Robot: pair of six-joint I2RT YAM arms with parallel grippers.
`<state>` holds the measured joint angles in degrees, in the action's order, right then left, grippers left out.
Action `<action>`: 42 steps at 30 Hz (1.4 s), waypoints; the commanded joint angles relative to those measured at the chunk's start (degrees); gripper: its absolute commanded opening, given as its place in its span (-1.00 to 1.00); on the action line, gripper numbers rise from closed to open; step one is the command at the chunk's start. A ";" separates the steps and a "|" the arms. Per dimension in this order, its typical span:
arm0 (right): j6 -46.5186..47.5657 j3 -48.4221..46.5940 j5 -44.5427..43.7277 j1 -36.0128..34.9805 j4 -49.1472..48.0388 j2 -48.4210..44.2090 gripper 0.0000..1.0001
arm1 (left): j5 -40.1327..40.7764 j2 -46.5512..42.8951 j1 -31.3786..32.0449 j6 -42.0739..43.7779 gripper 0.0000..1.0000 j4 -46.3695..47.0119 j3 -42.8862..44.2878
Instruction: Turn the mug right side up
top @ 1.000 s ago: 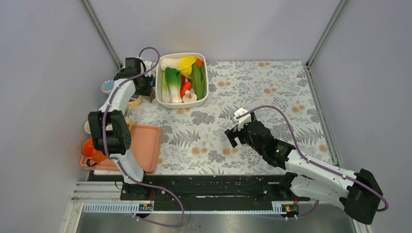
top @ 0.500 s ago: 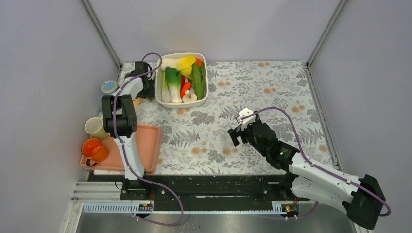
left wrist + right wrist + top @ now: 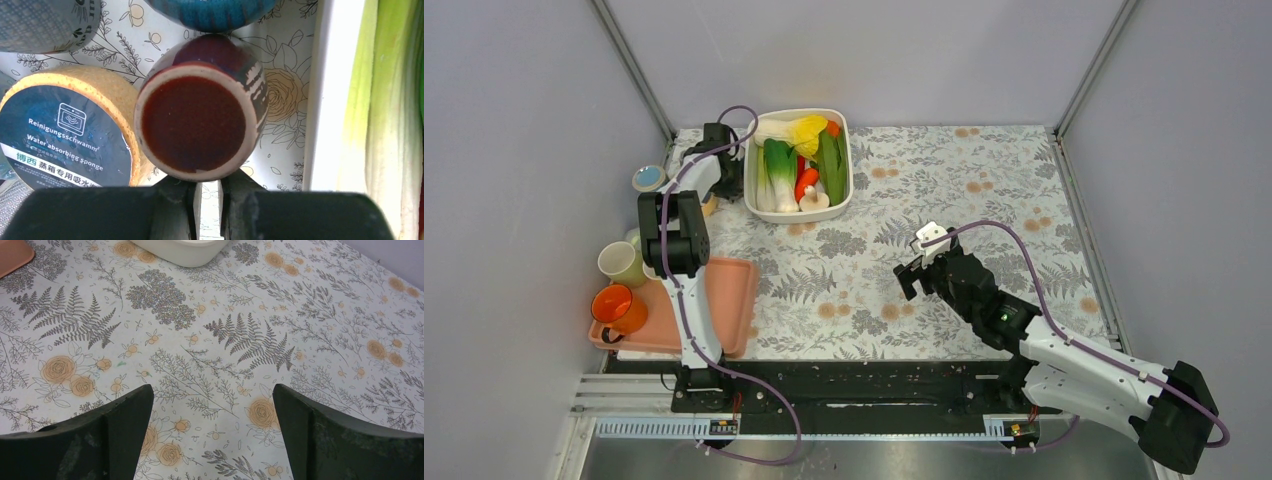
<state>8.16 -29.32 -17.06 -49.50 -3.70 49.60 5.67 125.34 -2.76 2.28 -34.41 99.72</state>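
Mug point(image 3: 200, 107) sits upside down at the far left corner of the worktop point(image 3: 944, 180), its dark red unglazed base turned up to the left wrist camera. It is hemmed in. A round yellow sponge point(image 3: 65, 130) with a blue label crowds it on one side, looking as if it touches. A blue glazed vessel point(image 3: 212, 12) sits just beyond it and a grey patterned piece point(image 3: 45, 25) lies further off by the sponge. On the other side runs the white tub wall point(image 3: 317, 95), with only a strip of flowered cloth between, and pale green leeks point(image 3: 385, 100) lie inside the tub. The left fingers point(image 3: 175, 205) come in under the mug's near edge, drawn almost together with just a narrow slit between them. Their tips are hidden by the mug's bulge, so I cannot tell whether they pinch any part of it. From above, the left arm covers that corner. Nearer the arm's base a cream cup point(image 3: 619, 262) stands beside a pink tray point(image 3: 729, 300), and an orange cup point(image 3: 614, 308) rests at the tray's left edge. Well apart, right of the middle, the right fingers point(image 3: 120, 430) hang spread wide over bare cloth, holding nothing
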 commanded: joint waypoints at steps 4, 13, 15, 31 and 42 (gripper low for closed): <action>0.31 -1.17 0.57 -0.24 -1.67 -0.85 0.97 | -5.21 -6.78 -2.07 -0.79 -1.00 1.53 -0.74; -5.02 -4.55 8.87 -0.23 -2.78 -0.91 0.97 | -15.67 -22.69 -5.32 -0.48 -1.00 1.76 -8.41; -7.37 -5.49 10.29 -0.25 -3.10 -0.04 0.97 | -19.39 -26.26 -5.36 -0.09 -1.00 0.98 -10.15; -35.00 -14.04 23.21 -0.19 -28.46 13.44 0.97 | -53.82 -46.25 6.96 1.09 -1.00 -14.17 -13.45; -43.52 -18.07 27.86 0.95 -37.93 19.73 0.90 | -59.46 -50.50 22.01 1.99 -1.00 -18.67 -13.30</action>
<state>-31.00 -43.13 7.90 -49.34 -35.00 68.07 -48.88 77.69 15.84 3.68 -54.52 85.67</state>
